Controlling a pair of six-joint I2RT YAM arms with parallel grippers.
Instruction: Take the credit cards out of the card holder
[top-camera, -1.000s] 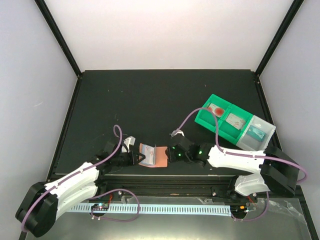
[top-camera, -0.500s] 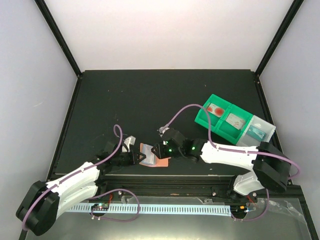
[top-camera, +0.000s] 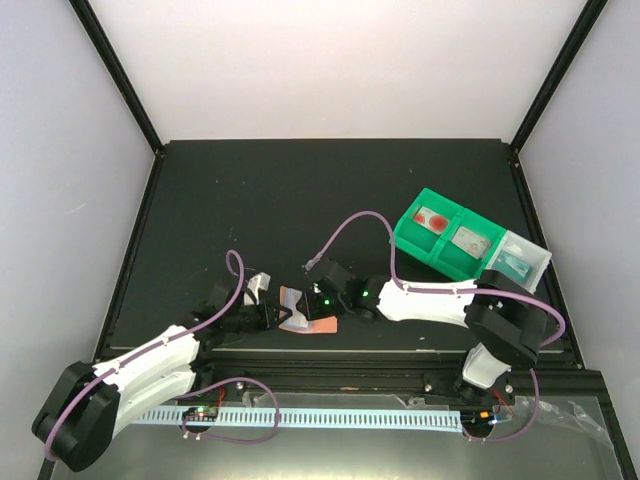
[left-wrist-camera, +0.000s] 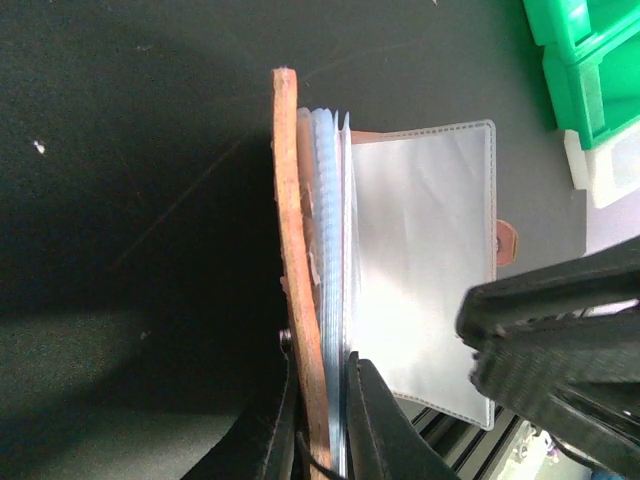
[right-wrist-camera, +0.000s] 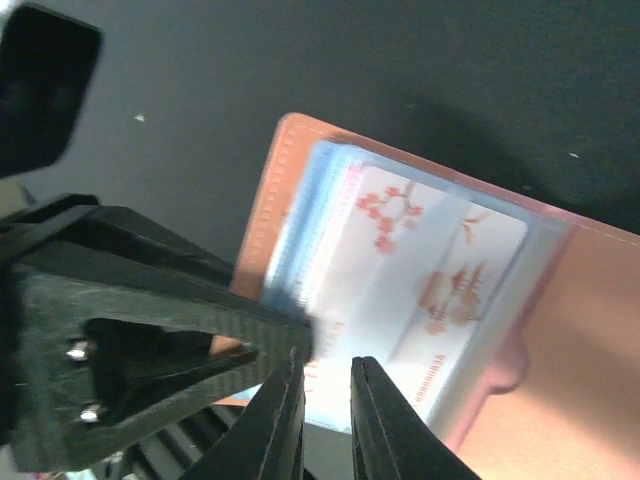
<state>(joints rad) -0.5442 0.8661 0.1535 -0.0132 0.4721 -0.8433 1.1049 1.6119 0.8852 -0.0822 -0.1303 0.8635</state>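
**Item 1 – left gripper** (top-camera: 268, 316): extending from lower-left over table (top-camera: 200, 200), lying low nr front edge. Jaws are clamping tight on one panel of the card holder (top-camera: 322, 326). In left wrist view, fingers (left-wrist-camera: 378, 430) are squeezing the terracotta cover plus the blue sleeve stack, holding that panel up on edge.

**Item 2 – card holder:** sitting front-ctr on table, btwn the two grippers, open. One panel is standing upright in the left gripper's grip. Other panel is lying flat, lining up, w/ small brown tab (left-wrist-camera: 507, 243) on its outer edge. Clear sleeve (left-wrist-camera: 420, 250) is lying over the flat panel.

**Item 3 – credit cards** (right-wrist-camera: 420, 265): top one is showing, white w/ red blossom print, sitting inside its sleeve in the holder. Any others are hidden in the stack, so count can't be told.

**Item 4 – right gripper** (top-camera: 318, 306): reaching in from right, hovering over holder's open side. Fingers (right-wrist-camera: 280, 430) are standing nearly together w/ only a narrow gap, at the near edge of the sleeved card. Can't tell whether they are pinching it. Purple cable (top-camera: 350, 225) is looping off the wrist.

**Item 5 – green bins** (top-camera: 440, 232): two joined, sitting right-rear, well apart from holder. Contents too small to ID.

**Item 6 – clear bin** (top-camera: 522, 262): butting against green bins' right side.
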